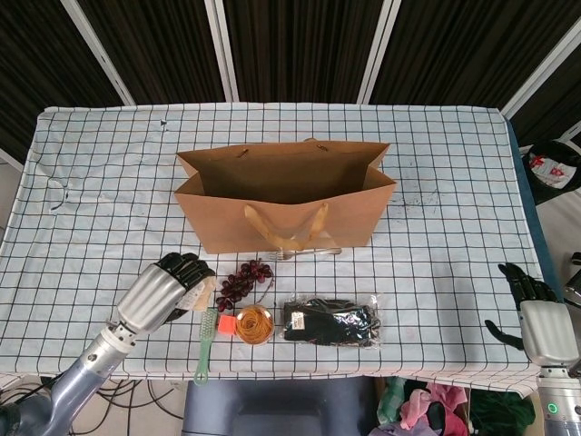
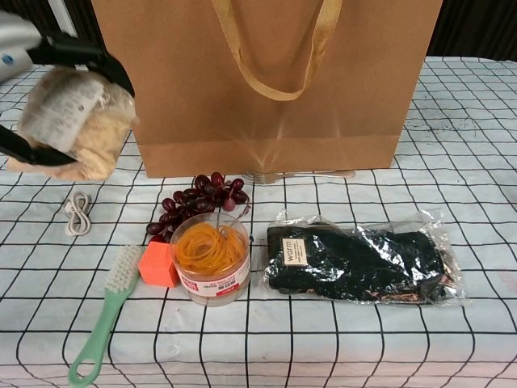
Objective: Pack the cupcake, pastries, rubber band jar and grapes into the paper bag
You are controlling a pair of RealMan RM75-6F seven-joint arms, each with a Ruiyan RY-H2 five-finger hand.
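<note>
The checked table point(image 1: 100, 173) carried an open paper bag point(image 1: 286, 213) standing upright at its middle. Near the bag's front lay a packet of dark clothing point(image 2: 359, 259), the rubber band jar point(image 2: 210, 257), the grapes point(image 2: 198, 202), a green brush point(image 2: 105, 319), an orange block point(image 2: 157, 264), a fork point(image 2: 303, 175) against the bag's base, and a small coiled cable point(image 2: 77, 212). The left hand point(image 1: 163, 291) gripped the wrapped cupcake point(image 2: 77, 129), raised off the cloth, left of the bag. The right hand point(image 1: 531, 304) hung at the table's right edge, fingers apart, holding nothing.
</note>
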